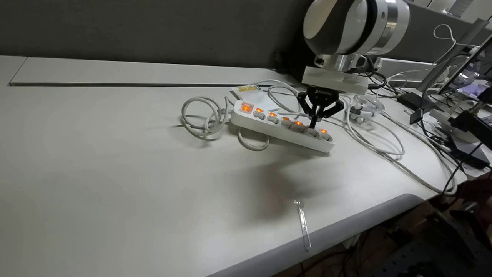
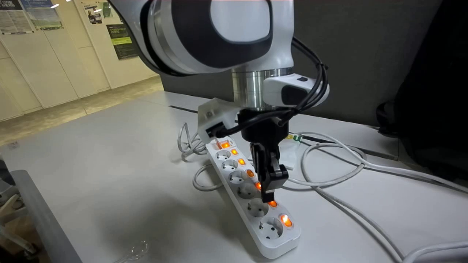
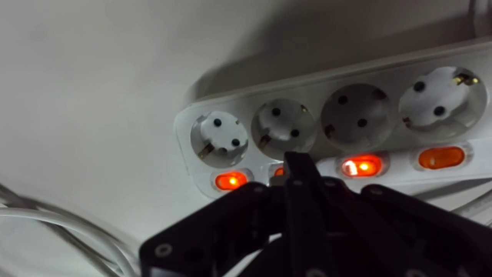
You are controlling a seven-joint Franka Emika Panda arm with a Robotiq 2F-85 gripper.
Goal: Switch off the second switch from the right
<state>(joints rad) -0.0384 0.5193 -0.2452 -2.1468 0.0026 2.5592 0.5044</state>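
Note:
A white power strip (image 1: 282, 134) (image 2: 281, 245) (image 3: 246, 103) lies on the table with a row of orange switches beside its sockets. My gripper (image 1: 313, 124) (image 2: 268, 197) (image 3: 301, 158) is shut and empty, pointing down at the strip. Its tip is at the second switch (image 2: 272, 204) (image 3: 278, 171) from the strip's near end, partly covering it. Contact cannot be told. The end switch (image 1: 324, 131) (image 2: 286, 220) (image 3: 231, 180) is lit. The third switch (image 1: 298, 123) (image 2: 258, 186) (image 3: 361, 166) is lit. The fourth switch (image 2: 250, 173) (image 3: 441, 157) looks dimmer.
A larger lit switch (image 1: 246, 107) (image 2: 225, 145) is at the strip's far end. Coiled white cable (image 1: 203, 132) and a white packet (image 1: 251, 94) lie beside the strip. A clear plastic utensil (image 1: 303, 225) lies near the table edge. A dark partition (image 1: 153, 34) stands behind.

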